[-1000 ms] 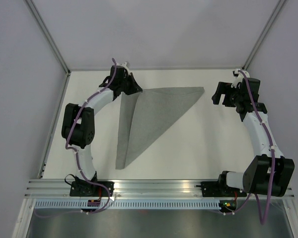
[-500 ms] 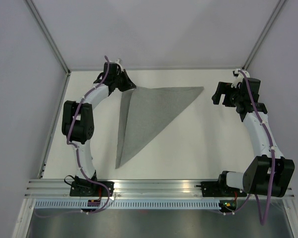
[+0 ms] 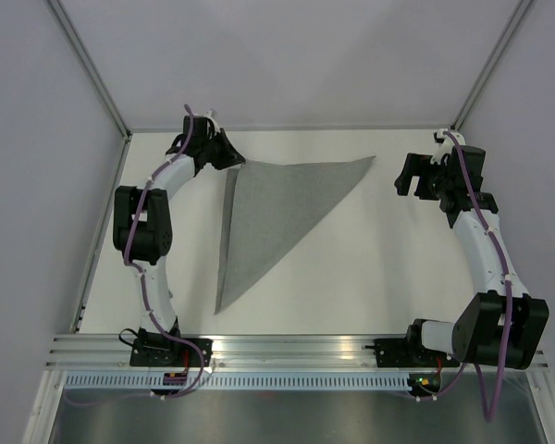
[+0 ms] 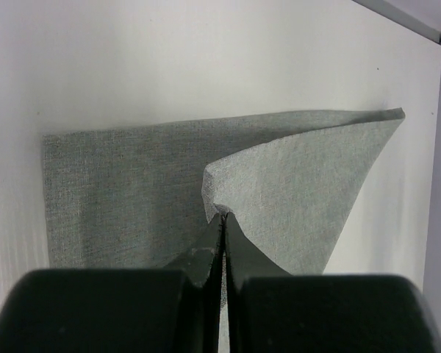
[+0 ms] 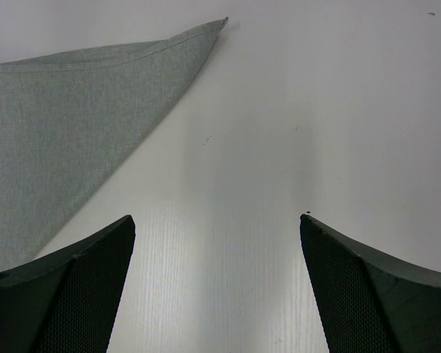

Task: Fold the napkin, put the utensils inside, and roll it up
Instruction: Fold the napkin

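The grey napkin [image 3: 282, 203] lies on the white table [image 3: 370, 277], folded over into a long triangle with its tip toward the right. My left gripper [image 3: 241, 163] is at the napkin's far left corner, shut on the lifted top layer. In the left wrist view, that gripper [image 4: 222, 215] pinches the pale upturned corner of the napkin [image 4: 117, 191]. My right gripper [image 3: 404, 181] stands open just right of the napkin's tip. Between the right gripper's [image 5: 217, 219] fingers only bare table shows, and the napkin [image 5: 73, 110] lies to their left. There are no utensils on the table.
Pale walls enclose the table at the back and both sides, with metal posts [image 3: 92, 69] in the corners. An aluminium rail [image 3: 287, 347] carrying both arm bases runs along the near edge.
My left gripper has moved left and toward the back wall with the napkin corner in it, drawing the cloth's right tip slightly left. The right arm has stayed still.
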You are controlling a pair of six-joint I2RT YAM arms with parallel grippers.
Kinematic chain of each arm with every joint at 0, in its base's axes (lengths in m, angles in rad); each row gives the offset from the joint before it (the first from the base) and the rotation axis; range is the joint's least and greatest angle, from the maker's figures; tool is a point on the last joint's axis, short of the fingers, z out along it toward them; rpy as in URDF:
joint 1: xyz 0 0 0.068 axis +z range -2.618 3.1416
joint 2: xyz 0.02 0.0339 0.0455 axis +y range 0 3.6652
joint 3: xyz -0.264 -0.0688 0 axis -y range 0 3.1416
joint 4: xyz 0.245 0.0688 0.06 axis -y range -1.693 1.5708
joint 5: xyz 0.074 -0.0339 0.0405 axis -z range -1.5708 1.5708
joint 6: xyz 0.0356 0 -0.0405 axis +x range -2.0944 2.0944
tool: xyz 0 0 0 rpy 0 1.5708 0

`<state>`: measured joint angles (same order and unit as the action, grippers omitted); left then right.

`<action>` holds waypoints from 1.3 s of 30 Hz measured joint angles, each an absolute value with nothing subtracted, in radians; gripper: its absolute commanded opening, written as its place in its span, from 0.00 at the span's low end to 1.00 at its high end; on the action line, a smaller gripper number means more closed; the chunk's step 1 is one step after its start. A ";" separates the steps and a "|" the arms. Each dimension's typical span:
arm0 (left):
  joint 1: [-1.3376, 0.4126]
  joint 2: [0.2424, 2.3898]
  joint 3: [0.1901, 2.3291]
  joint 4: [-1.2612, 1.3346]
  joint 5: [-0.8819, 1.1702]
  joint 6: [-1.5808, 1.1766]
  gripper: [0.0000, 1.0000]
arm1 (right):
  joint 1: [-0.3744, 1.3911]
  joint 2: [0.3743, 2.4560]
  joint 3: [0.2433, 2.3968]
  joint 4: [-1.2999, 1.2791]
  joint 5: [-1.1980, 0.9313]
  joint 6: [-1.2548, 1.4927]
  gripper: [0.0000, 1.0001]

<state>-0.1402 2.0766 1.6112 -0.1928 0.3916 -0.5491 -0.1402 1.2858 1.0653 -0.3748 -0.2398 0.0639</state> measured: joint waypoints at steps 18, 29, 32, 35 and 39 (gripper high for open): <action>-0.114 2.126 1.689 -0.228 0.403 -0.549 0.02 | -0.140 1.282 1.055 -0.374 -0.239 0.064 0.98; -0.100 2.135 1.705 -0.239 0.404 -0.549 0.02 | -0.140 1.278 1.054 -0.374 -0.239 0.063 0.98; -0.093 2.136 1.712 -0.240 0.405 -0.549 0.02 | -0.140 1.276 1.054 -0.374 -0.239 0.063 0.98; -0.085 2.147 1.728 -0.241 0.411 -0.549 0.02 | -0.140 1.276 1.053 -0.374 -0.239 0.063 0.98; -0.077 2.165 1.743 -0.247 0.421 -0.549 0.02 | -0.140 1.276 1.052 -0.374 -0.239 0.060 0.98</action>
<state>-0.0772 2.1654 1.7432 -0.2474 0.4206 -0.5491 -0.1402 1.2762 1.0523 -0.3740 -0.2390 0.0601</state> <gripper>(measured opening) 0.026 0.979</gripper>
